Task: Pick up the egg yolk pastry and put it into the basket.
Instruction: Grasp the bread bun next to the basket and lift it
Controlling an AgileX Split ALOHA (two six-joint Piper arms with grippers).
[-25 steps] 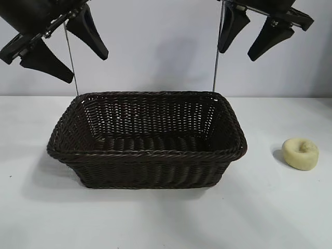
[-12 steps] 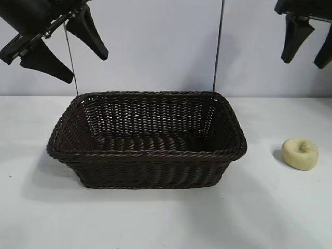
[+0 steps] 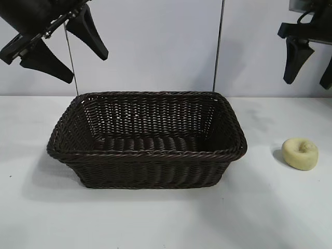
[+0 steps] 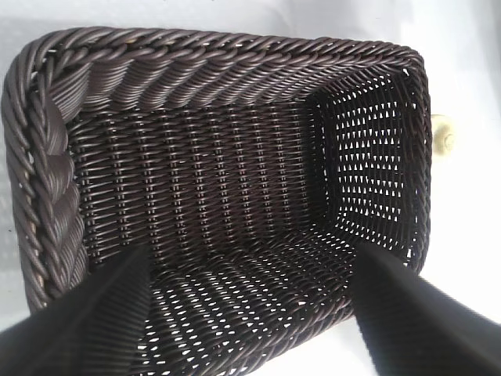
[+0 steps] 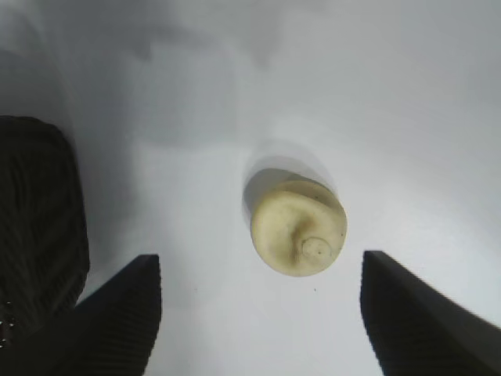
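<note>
The egg yolk pastry point(image 3: 300, 153), a small pale yellow ball with a dimple, lies on the white table to the right of the dark brown wicker basket point(image 3: 148, 154). It also shows in the right wrist view point(image 5: 298, 227). My right gripper point(image 3: 309, 66) hangs open and empty high above the pastry, at the exterior view's right edge. My left gripper point(image 3: 67, 52) hangs open and empty above the basket's left end. In the left wrist view the basket point(image 4: 47, 164) has nothing inside, and the pastry point(image 4: 443, 135) peeks past its far end.
Two thin vertical rods point(image 3: 218, 46) stand against the pale back wall behind the basket. The basket's corner point(image 5: 35, 219) shows dark at the side of the right wrist view.
My right gripper has moved to the right and down, from above the basket's right end to over the pastry. The left arm, the basket and the pastry have not moved.
</note>
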